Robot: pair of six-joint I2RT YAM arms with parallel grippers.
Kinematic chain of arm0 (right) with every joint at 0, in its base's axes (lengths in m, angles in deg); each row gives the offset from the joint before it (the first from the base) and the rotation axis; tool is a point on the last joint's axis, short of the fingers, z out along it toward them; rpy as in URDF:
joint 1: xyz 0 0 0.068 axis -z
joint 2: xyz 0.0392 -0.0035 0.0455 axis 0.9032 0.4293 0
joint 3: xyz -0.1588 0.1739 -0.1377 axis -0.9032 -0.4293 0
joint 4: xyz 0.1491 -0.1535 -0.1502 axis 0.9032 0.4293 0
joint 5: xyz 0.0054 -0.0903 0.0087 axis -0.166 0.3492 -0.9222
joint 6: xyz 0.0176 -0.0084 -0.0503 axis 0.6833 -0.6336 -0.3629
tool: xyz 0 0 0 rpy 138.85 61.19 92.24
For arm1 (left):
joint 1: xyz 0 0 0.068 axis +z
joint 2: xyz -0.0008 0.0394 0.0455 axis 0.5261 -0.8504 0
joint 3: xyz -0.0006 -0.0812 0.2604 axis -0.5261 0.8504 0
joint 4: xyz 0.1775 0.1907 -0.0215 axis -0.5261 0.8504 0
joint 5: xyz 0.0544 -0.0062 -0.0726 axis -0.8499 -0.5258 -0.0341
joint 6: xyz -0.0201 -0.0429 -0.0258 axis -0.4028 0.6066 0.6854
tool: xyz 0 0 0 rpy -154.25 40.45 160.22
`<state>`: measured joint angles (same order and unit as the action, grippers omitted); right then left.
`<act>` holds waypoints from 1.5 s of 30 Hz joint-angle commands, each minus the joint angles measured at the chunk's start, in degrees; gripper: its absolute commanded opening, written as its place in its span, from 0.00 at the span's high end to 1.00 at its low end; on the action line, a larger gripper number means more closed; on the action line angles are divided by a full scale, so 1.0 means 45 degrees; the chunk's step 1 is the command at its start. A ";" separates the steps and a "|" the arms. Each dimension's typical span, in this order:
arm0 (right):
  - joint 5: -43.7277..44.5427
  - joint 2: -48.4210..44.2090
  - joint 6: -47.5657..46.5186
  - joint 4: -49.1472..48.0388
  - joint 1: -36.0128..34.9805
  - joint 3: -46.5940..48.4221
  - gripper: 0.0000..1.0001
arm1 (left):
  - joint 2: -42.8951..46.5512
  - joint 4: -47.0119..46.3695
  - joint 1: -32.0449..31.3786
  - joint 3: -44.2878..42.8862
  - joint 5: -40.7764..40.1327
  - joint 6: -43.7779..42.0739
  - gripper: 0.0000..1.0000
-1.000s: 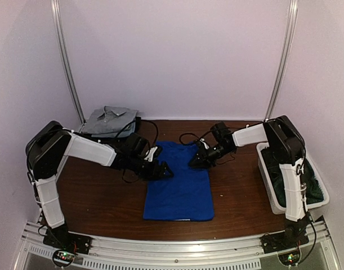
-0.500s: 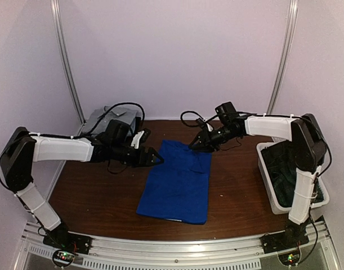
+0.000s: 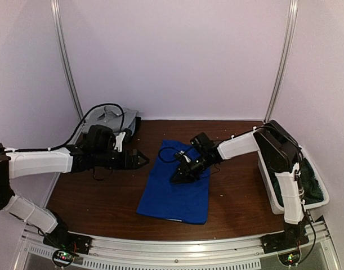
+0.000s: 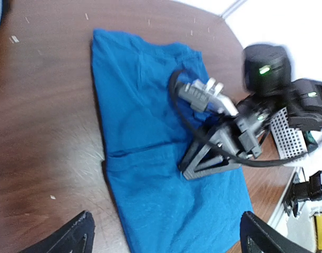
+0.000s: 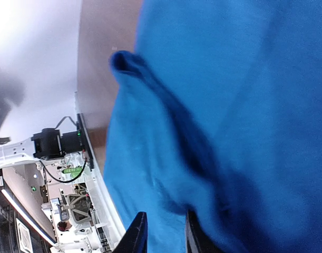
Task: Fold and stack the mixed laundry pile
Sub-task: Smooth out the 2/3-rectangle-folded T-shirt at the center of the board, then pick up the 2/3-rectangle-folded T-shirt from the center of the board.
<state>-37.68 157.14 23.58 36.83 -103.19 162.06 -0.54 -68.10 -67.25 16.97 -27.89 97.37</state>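
The royal-blue piece (image 3: 177, 191) lies spread flat on the wooden table (image 3: 104, 197), and it also shows in the left wrist view (image 4: 145, 116) and the right wrist view (image 5: 245, 95). My right gripper (image 3: 177, 177) rests on its middle. Its jaws are nearly closed (image 5: 163, 234), with a dark fold of blue cloth bunched against them. My left gripper (image 3: 143, 160) hovers over bare table just left of the cloth, open wide and empty (image 4: 168, 240). A folded light grey shirt (image 3: 112, 119) lies at the back left. A dark green-black piece (image 3: 312, 183) lies in the bin.
The white plastic bin (image 3: 325, 198) stands at the table's right edge, beside the right arm's base. Black cables loop over the grey shirt and round both wrists. Metal rails run along the near edge and up the back corners.
The blue piece was dragged a little to the left and turned slightly. My left gripper has pulled away to the left. My right gripper has moved from the cloth's far right corner to its middle.
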 commanded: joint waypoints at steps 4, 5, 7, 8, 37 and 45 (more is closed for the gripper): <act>0.0315 0.0396 -0.2303 0.1431 0.0399 -0.1025 0.74 | 0.3127 0.0983 -0.0392 0.0750 -0.2627 -0.1614 0.02; 0.0234 0.0376 -0.2742 0.1719 0.0392 -0.1288 0.74 | 0.3394 0.1352 -0.0716 0.0779 -0.3024 -0.1951 0.02; -0.0235 0.0244 -0.3496 0.2010 0.0394 -0.1870 0.74 | 0.3827 0.2123 -0.1554 0.0839 -0.3779 -0.2594 0.02; -0.0425 0.0103 -0.3875 0.2117 0.0369 -0.2112 0.74 | 0.3962 0.2437 -0.2055 0.0859 -0.4173 -0.2943 0.02; 0.3818 -1.4420 0.7514 -0.1375 -0.0860 -1.4360 0.50 | 0.1164 -0.1369 -0.4593 0.4478 0.0925 0.5753 0.41; 0.4702 -1.2364 0.9303 -0.5112 -0.2618 -1.5116 0.50 | 0.0859 -0.2104 -0.4635 0.4975 0.0841 0.6547 0.44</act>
<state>-20.76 96.86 59.67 24.44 -112.06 94.85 3.02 -73.02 -87.84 38.08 -24.75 124.12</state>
